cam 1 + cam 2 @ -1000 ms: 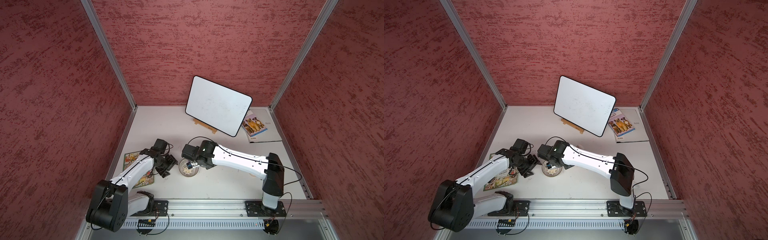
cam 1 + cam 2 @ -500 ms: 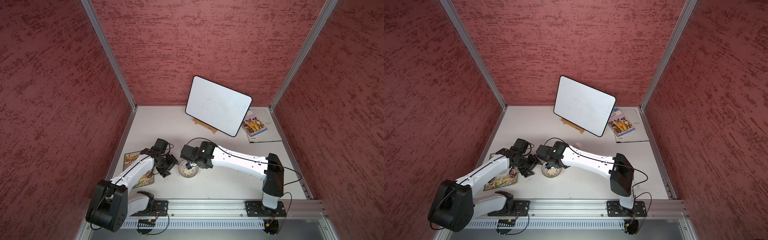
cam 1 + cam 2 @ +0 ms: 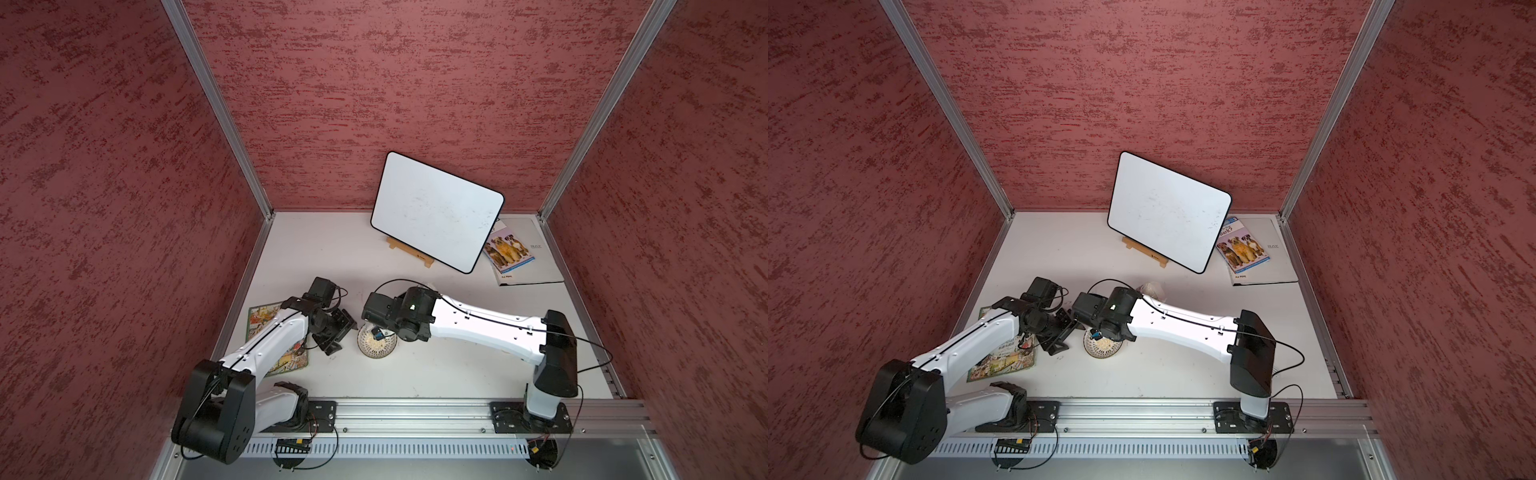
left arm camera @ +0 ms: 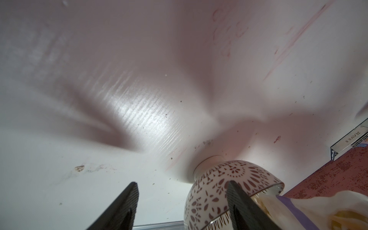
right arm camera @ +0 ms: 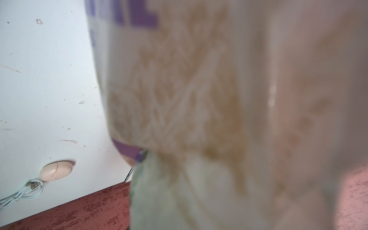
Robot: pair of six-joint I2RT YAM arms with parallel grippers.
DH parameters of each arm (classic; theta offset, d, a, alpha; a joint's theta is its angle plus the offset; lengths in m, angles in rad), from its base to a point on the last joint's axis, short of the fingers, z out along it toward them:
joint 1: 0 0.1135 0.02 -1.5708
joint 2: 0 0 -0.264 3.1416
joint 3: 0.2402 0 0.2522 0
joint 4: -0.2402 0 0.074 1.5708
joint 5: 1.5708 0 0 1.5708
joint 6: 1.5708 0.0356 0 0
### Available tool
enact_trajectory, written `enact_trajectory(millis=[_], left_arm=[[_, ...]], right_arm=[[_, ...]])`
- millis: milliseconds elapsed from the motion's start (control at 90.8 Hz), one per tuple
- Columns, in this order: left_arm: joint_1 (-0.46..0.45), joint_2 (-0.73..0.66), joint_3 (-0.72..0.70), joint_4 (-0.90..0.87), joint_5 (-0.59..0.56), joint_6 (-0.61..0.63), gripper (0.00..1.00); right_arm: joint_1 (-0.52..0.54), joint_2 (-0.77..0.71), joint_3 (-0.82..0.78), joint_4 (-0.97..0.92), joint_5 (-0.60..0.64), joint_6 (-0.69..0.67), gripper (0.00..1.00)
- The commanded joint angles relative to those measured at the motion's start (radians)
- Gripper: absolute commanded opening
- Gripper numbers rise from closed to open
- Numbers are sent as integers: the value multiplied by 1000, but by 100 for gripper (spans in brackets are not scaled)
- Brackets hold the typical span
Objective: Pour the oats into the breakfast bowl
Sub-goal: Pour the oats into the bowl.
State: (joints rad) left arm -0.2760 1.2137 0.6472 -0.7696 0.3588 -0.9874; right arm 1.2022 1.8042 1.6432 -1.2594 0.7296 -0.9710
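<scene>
While right tool (image 3: pixel 380 326) grips the oats pouch (image 5: pixel 189 89) over the breakfast bowl (image 4: pixel 215 179) on the bench (image 3: pixel 436 365), and left tool (image 4: pixel 183 201) sits wide open, empty, just beside it, looks mid-pour; next needs more tilt, mouth inside rim.

Your L gripper (image 4: pixel 182 183) shows as two black fingers (image 4: pixel 127 201), jaws well apart w/ bare white table (image 4: pixel 139 83) between them. One finger crosses in front of the bowl (image 4: pixel 241 171); can't tell if it touches. The bowl stands on its foot ring, white w/ red-brown lattice outside. The purple-edged pouch (image 4: pixel 310 207) sits right at the bowl's rim, pale oats (image 4: pixel 342 219) inside. Beyond are a red wall (image 4: pixel 338 175) and a grey binder (image 4: pixel 350 140).
</scene>
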Motion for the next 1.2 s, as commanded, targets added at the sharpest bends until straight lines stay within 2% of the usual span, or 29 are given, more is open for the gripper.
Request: enact_trajectory(millis=[0, 606, 1190], left_arm=[[-3, -8, 17, -15, -4, 9, 73], [-5, -46, 8, -27, -15, 0, 73], [-5, -59, 2, -25, -19, -15, 72]], right_arm=[[19, -77, -13, 42, 126, -18, 0], [56, -128, -125, 167, 235, -85, 0], [79, -130, -174, 194, 247, -120, 0]])
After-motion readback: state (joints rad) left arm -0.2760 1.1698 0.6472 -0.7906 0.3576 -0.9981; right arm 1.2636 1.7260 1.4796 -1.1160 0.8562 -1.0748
